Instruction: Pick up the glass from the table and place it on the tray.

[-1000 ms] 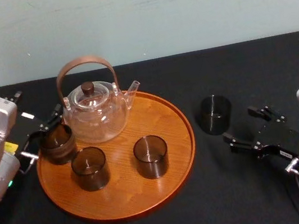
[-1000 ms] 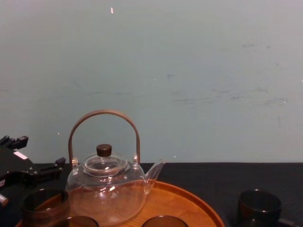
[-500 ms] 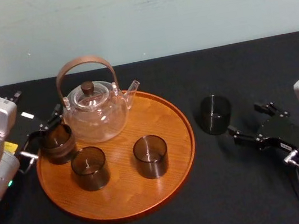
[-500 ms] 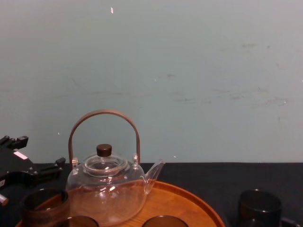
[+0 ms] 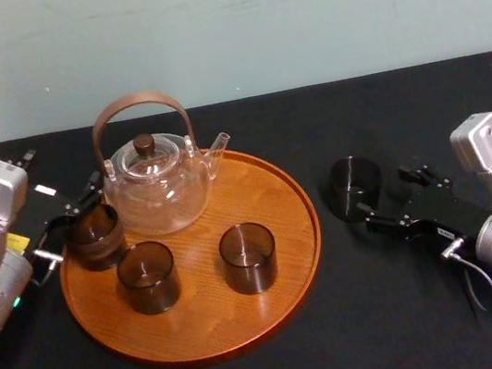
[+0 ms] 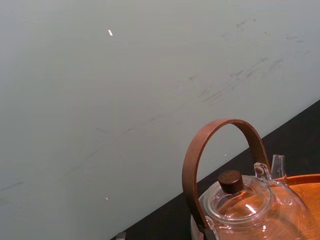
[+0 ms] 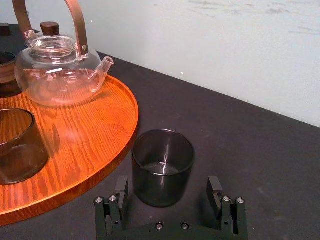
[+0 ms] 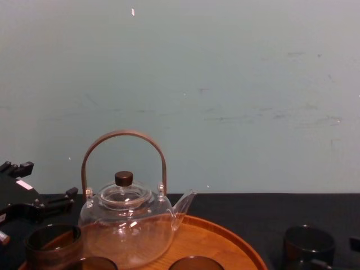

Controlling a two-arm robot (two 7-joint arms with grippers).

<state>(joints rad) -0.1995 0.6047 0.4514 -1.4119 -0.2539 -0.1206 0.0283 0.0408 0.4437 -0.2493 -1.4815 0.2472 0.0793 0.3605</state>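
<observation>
A dark smoky glass (image 5: 356,186) stands upright on the black table (image 5: 376,117), right of the round orange-brown tray (image 5: 286,262). In the right wrist view the glass (image 7: 162,167) sits just ahead of the fingers (image 7: 121,189) of my right gripper (image 7: 167,192), which is open. From the head, the right gripper (image 5: 386,192) reaches the glass from the right. The chest view shows the glass (image 8: 307,244) at the lower right. My left gripper (image 5: 71,217) rests open at the tray's left edge.
The tray carries a glass teapot (image 5: 154,185) with a brown hoop handle and three dark glasses (image 5: 95,236), (image 5: 148,277), (image 5: 248,257). Bare wood shows on the tray's right side (image 5: 278,207). A pale wall stands behind the table.
My right gripper has moved forward and left to the glass, so its fingers are now just short of it. The glass, the tray and the left arm have not moved.
</observation>
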